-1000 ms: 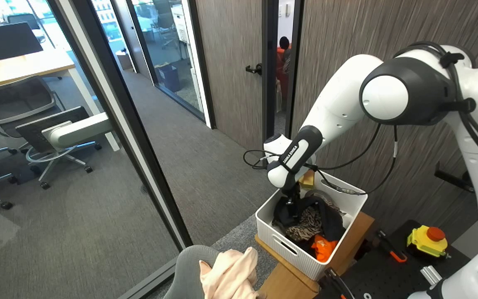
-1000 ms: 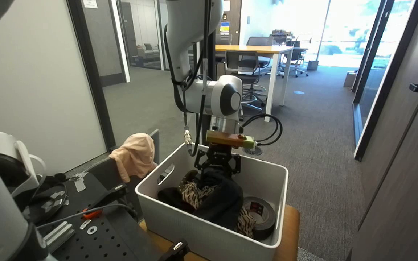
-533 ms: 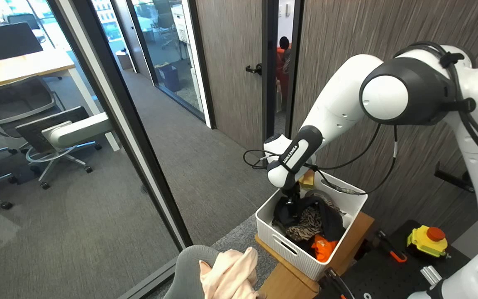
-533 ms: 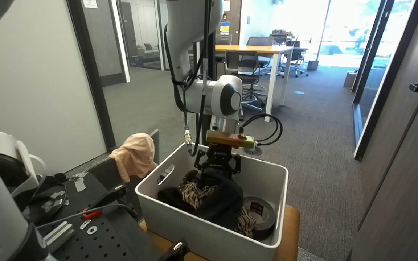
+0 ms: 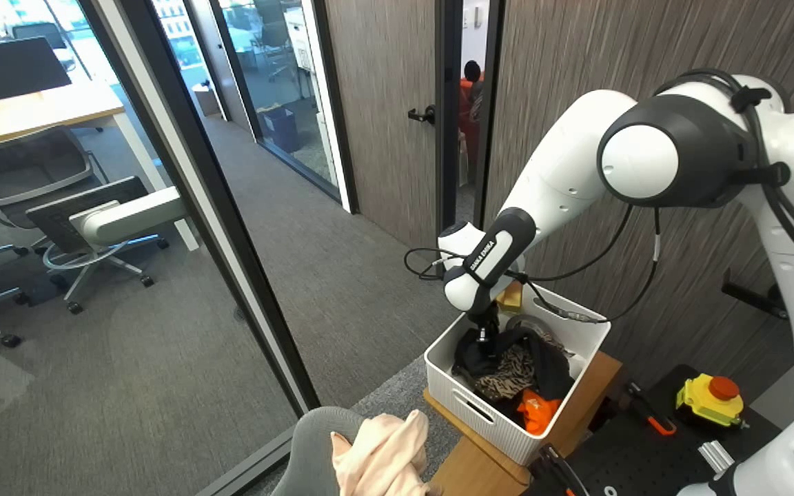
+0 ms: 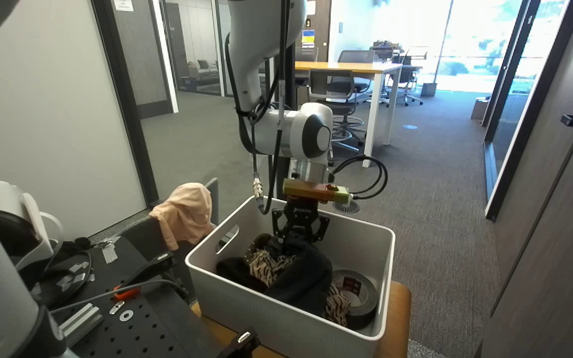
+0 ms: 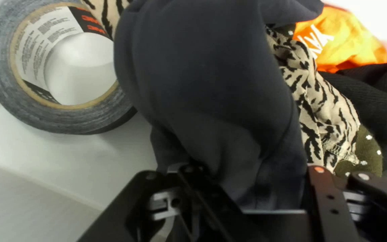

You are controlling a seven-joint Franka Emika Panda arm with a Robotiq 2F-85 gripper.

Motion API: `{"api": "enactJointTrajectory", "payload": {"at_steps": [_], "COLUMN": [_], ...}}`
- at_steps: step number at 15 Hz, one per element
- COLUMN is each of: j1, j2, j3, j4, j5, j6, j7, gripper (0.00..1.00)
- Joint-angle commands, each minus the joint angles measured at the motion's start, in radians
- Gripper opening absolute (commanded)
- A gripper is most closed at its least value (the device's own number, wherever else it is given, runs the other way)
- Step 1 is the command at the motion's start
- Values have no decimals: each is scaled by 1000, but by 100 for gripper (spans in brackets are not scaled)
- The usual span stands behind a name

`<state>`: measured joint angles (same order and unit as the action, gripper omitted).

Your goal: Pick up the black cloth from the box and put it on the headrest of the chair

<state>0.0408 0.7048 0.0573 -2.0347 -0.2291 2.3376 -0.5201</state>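
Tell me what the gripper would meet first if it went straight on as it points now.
Most likely the black cloth: the gripper points down into the white box, with this cloth between its fingers. How thick it lies is unclear.

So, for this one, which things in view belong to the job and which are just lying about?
Part of the job: black cloth at the gripper, white box, grey chair (likely the target).

Lying about: tape roll, tiger-print cloth and orange item in the box; peach cloth draped on the chair; metal bar.
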Motion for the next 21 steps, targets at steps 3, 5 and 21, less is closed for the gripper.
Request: {"api": "enactJointTrajectory", "payload": {"at_steps": [3, 5, 21], "j1": [-16, -16, -219], "j2": [10, 10, -223], "j3": [17, 17, 250], "j4": [25, 25, -120], "j5": [-25, -25, 293], "j6": [-21, -21, -50], "j7": [5, 4, -376], "gripper": [12, 1, 4]}}
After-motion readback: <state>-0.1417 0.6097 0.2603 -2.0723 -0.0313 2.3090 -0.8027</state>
